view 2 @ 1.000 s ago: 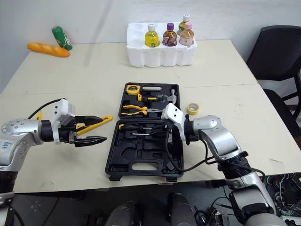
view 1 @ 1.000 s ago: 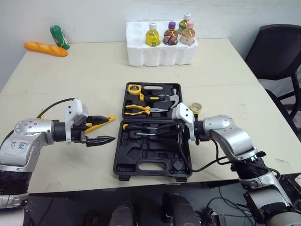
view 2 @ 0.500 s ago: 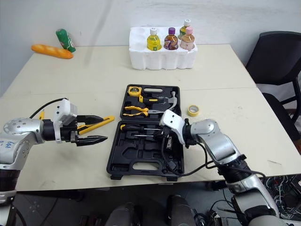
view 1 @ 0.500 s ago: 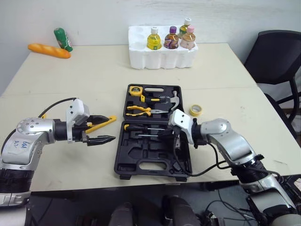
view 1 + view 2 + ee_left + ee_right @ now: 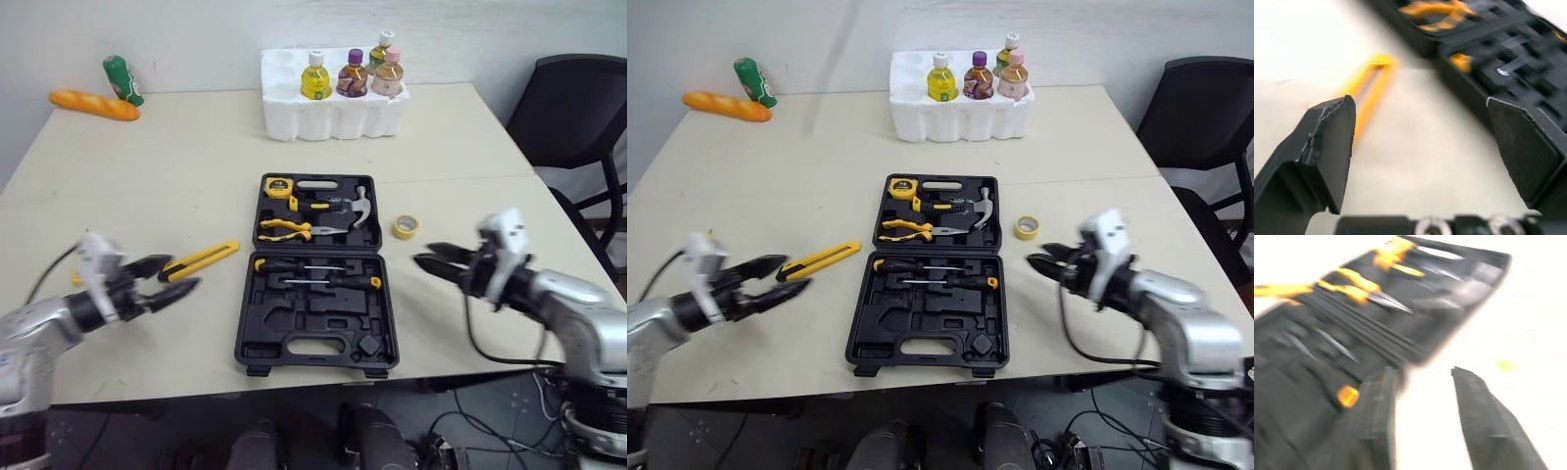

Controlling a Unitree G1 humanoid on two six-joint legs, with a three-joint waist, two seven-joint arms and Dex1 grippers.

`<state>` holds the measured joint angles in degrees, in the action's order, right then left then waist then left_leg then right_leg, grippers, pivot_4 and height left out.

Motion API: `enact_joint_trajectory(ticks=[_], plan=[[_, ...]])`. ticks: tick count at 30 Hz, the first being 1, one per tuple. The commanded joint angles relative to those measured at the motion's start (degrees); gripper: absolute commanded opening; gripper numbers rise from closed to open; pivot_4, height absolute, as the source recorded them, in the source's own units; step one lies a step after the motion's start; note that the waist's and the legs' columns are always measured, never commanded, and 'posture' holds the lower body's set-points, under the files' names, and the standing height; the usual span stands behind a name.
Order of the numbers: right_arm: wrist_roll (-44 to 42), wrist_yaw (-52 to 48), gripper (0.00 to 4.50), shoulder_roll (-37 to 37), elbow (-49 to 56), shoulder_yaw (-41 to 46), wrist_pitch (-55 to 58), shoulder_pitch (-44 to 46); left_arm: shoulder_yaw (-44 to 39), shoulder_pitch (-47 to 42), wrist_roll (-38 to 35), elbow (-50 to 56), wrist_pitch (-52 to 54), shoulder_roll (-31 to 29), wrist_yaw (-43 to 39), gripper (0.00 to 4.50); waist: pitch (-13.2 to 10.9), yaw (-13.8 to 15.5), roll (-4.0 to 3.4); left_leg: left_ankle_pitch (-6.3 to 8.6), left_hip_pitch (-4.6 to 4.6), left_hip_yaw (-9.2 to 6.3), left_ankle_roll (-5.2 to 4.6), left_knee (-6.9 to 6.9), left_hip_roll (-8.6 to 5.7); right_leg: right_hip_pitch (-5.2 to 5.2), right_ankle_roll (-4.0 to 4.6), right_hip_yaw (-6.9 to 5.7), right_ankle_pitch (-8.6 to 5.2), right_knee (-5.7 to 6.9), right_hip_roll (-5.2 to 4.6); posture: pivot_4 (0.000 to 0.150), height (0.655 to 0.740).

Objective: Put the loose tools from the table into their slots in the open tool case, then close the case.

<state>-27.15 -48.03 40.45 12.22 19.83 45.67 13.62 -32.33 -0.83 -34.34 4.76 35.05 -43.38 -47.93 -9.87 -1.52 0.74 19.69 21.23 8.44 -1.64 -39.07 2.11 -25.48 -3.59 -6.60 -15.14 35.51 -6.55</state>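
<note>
Left gripper (image 5: 182, 273) and right gripper (image 5: 423, 255) both spread, empty. We're lining up the knife (image 5: 201, 260); next, pinch it for the case (image 5: 313, 311).

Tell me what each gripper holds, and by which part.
Nothing is held: the left gripper and right gripper are both open and empty. The knife lies loose on the table.

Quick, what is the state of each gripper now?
Left gripper: open, holding nothing.
Right gripper: open, holding nothing.

Open table (image 5: 176, 147) around case (image 5: 306, 325), knife (image 5: 201, 261) left, seemingly tape (image 5: 406, 227) right
</note>
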Motion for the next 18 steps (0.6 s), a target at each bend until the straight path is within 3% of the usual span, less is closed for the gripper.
enact_joint_trajectory(ticks=[1, 2, 3, 8, 11, 18], plan=[[1.5, -2.6, 3.83, 7.3, -5.5, 7.1, -4.8, -3.0, -11.0, 6.3, 2.2, -3.8, -2.9, -0.7, 4.3, 4.50, -0.1, -0.2, -0.11, 0.01, -0.03, 0.03, -0.01, 0.00, 0.00, 0.00, 0.00, 0.02, 0.00, 0.00, 0.00, 0.150, 0.7367], [1.9, -2.9, 4.35, 9.1, -7.8, 8.1, -5.9, -3.5, -13.2, 8.1, 3.1, -5.7, -4.0, -1.3, 4.8, 4.50, -0.1, -0.2, -0.12, 0.04, -0.06, 0.06, -0.03, 0.02, 0.00, 0.00, 0.00, 0.06, 0.00, -0.02, 0.00, 0.150, 0.7367], [2.5, -4.0, 4.43, 11.2, -10.9, 8.9, -7.8, -3.8, -15.6, 9.6, 3.9, -8.3, -5.2, -2.0, 5.4, 4.50, -0.1, -0.2, -0.12, 0.05, -0.09, 0.08, -0.03, 0.05, 0.00, 0.00, 0.01, 0.06, -0.01, -0.02, 0.01, 0.150, 0.7367], [7.2, -6.5, 4.43, 18.5, -28.1, 8.5, -19.0, -1.2, -21.5, 10.7, 7.4, -22.2, -10.6, -6.1, 9.9, 4.50, -0.1, 0.0, -0.09, 0.34, -0.13, 0.04, -0.02, 0.05, 0.03, -0.02, 0.09, 0.01, -0.05, 0.01, 0.00, 0.150, 0.7367], [6.5, -10.9, 4.43, 19.5, -29.3, 7.3, -21.5, -1.8, -22.2, 10.5, 8.7, -26.9, -11.1, -7.9, 12.2, 4.50, -0.1, 0.1, -0.15, 0.37, -0.11, 0.00, 0.14, 0.06, 0.04, -0.05, 0.14, -0.02, -0.07, 0.02, -0.05, 0.150, 0.7367], [5.3, -8.6, 4.43, 17.9, -29.3, 9.6, -22.4, -3.1, -19.3, 12.3, 8.0, -20.8, -9.8, -7.0, 10.9, 4.50, -0.2, -0.1, -0.18, 0.33, -0.08, 0.04, 0.43, 0.07, 0.07, -0.07, 0.15, 0.02, -0.08, -0.02, -0.09, 0.150, 0.7367]])
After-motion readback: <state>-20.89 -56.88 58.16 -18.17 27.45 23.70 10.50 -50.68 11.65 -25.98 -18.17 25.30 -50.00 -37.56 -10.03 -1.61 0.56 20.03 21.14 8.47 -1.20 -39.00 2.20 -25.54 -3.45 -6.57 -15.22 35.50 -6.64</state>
